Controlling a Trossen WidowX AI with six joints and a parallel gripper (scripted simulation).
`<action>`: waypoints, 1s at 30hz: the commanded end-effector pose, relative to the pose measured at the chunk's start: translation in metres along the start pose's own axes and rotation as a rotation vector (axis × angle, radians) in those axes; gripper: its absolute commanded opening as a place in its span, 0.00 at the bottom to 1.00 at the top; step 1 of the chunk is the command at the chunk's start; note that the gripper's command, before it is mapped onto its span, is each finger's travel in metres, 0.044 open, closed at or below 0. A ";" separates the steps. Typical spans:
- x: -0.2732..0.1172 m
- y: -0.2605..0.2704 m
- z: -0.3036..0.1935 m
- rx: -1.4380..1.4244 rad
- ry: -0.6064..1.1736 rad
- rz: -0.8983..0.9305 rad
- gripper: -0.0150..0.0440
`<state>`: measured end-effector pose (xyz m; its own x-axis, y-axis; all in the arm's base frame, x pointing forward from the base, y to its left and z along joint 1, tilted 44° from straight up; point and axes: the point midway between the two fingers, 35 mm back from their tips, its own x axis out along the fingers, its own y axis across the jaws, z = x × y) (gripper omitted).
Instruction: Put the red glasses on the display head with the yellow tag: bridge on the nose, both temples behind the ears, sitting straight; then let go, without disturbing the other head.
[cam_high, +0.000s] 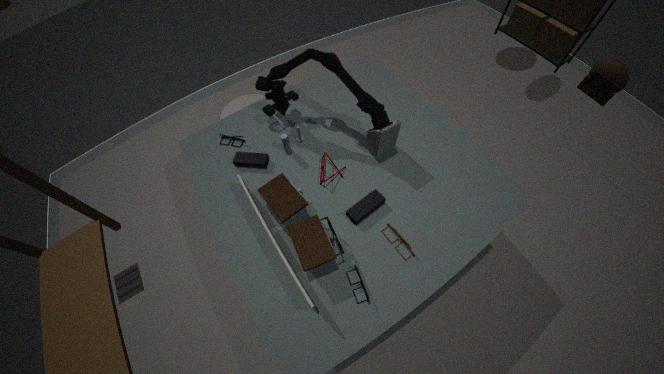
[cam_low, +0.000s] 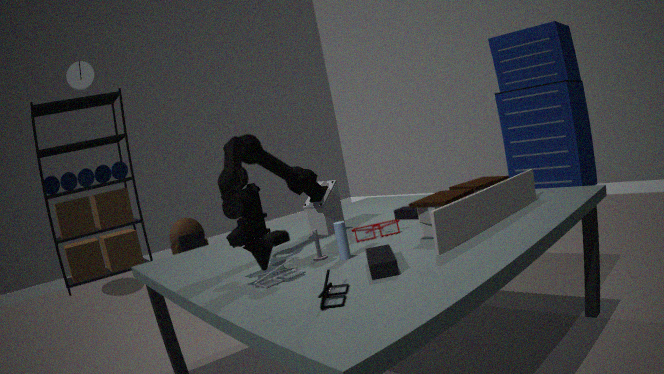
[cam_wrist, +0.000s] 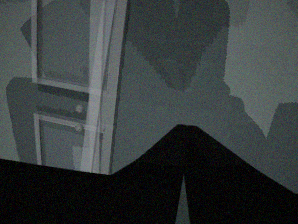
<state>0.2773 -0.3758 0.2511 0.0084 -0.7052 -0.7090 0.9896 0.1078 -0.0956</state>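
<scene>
The red glasses (cam_high: 322, 171) (cam_low: 372, 230) rest on the table, temples unfolded, away from the gripper. My gripper (cam_high: 284, 111) (cam_low: 265, 267) (cam_wrist: 185, 135) is shut and empty, pointing down low over the table beside the clear glasses (cam_low: 280, 276) (cam_wrist: 98, 100). The display heads are mostly hidden under two brown boards (cam_high: 282, 197) (cam_high: 311, 242); only a pale part shows below the boards in the exterior view. No yellow tag can be made out.
A blue cylinder (cam_high: 286, 144) (cam_low: 341, 241) and a thin post (cam_high: 300, 134) (cam_low: 317, 245) stand between gripper and red glasses. Dark boxes (cam_high: 251, 160) (cam_high: 365, 206), black glasses (cam_low: 335, 301) and orange glasses (cam_high: 399, 242) lie around. A long pale panel (cam_high: 275, 241) (cam_low: 482, 212) stands in front of the boards.
</scene>
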 end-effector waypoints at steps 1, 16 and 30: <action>0.001 0.002 0.000 0.004 0.001 -0.005 0.25; 0.002 0.012 0.000 0.004 0.001 -0.005 0.25; 0.002 0.020 0.000 0.004 0.001 -0.005 0.25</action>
<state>0.2955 -0.3742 0.2494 0.0089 -0.7043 -0.7098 0.9897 0.1078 -0.0946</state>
